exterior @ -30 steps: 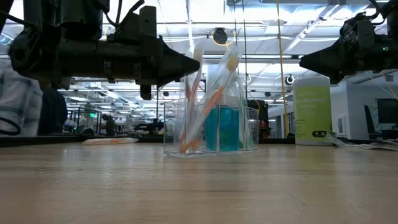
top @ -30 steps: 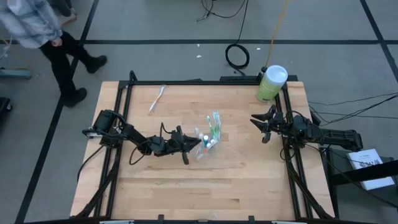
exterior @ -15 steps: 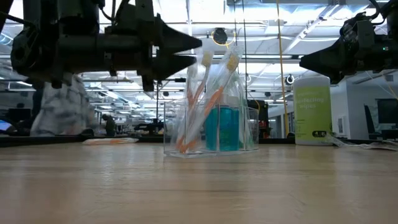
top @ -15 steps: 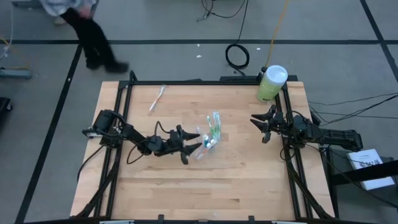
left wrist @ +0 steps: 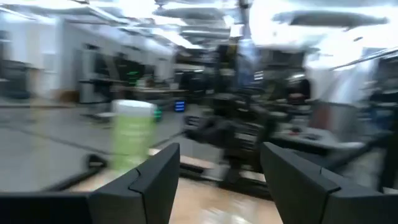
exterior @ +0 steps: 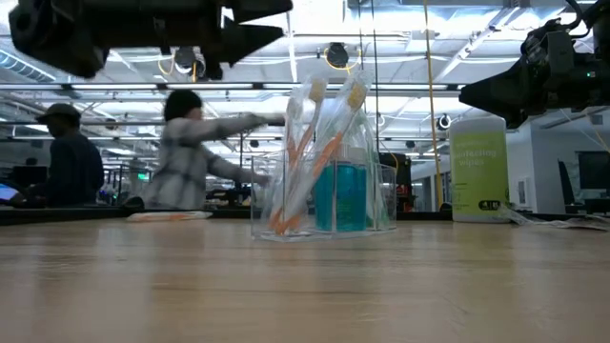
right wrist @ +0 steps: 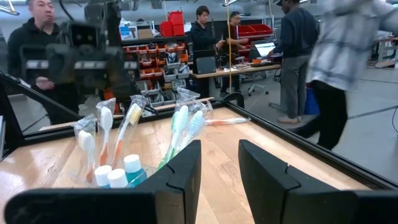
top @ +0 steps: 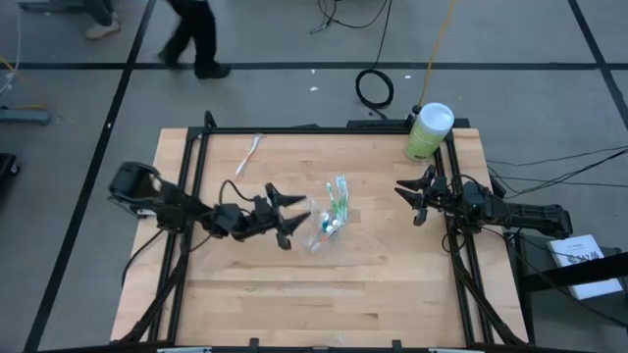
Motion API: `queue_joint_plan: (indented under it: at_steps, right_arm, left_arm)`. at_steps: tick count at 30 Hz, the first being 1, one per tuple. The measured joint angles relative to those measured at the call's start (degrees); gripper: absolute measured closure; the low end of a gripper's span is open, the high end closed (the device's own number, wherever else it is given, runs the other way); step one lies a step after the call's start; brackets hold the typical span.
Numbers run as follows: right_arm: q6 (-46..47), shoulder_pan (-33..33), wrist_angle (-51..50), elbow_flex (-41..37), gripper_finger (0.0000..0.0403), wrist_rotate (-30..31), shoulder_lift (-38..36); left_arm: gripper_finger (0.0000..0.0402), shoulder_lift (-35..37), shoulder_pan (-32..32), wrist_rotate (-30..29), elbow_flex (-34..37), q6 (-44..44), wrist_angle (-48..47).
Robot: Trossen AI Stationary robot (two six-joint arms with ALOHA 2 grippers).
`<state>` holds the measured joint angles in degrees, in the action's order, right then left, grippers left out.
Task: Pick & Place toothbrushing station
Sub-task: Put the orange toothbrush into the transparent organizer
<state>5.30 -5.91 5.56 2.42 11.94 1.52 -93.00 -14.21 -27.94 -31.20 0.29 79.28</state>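
Beyond the wooden table (top: pixel 324 284), people moved about the workshop. One spare toothbrush (top: pixel 247 155) lay near the back-left corner, apart from the rest. Just left of the clear holder (top: pixel 327 221), the left gripper (top: pixel 290 213) hung with jaws spread, holding nothing (probably having released). The holder stood mid-table, brushes upright. The right gripper (top: pixel 410 201) waited, partly open, empty.

I work in a robotics workshop: my wooden surface (top: pixel 324 284) stands on a grey taped floor (top: pixel 294 39) with cables, and beyond it, toward twelve o'clock, run shelves of red bins (right wrist: pixel 171 28), lit workbenches and several people (right wrist: pixel 298 56) standing about.
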Motion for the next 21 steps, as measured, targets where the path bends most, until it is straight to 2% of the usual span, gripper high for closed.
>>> queue_joint_plan:
  at_steps: [4, 7, 11, 13, 15, 18, 21]
  right_arm:
    - [0.0, 0.0, 0.0, 0.0, 0.0305, 0.0, 0.0]
    - [0.0, 0.0, 0.0, 0.0, 0.0305, 0.0, 0.0]
    - [0.0, 0.0, 0.0, 0.0, 0.0305, 0.0, 0.0]
    - [0.0, 0.0, 0.0, 0.0, 0.0305, 0.0, 0.0]
    - [0.0, 0.0, 0.0, 0.0, 0.0305, 0.0, 0.0]
    - [0.0, 0.0, 0.0, 0.0, 0.0305, 0.0, 0.0]
    - [0.0, 0.0, 0.0, 0.1, 0.0305, 0.0, 0.0]
  left_arm:
    - [0.0169, 9.9, 0.9, -8.5, 0.0, 1.3, -14.7]
    - [0.0169, 16.9, 2.1, -14.3, -0.2, -0.9, -27.6]
    - [0.0169, 24.2, 4.3, -22.2, -1.8, -7.4, -46.2]
    - [0.0169, 26.6, 6.5, -24.2, -3.4, -12.8, -57.3]
    - [0.0169, 28.4, 9.6, -23.6, -6.0, -18.8, -70.8]
    - [0.017, 29.0, 16.6, -18.6, -11.7, -28.1, -90.8]
    - [0.017, 28.2, 24.2, -13.2, -15.7, -32.0, -103.6]
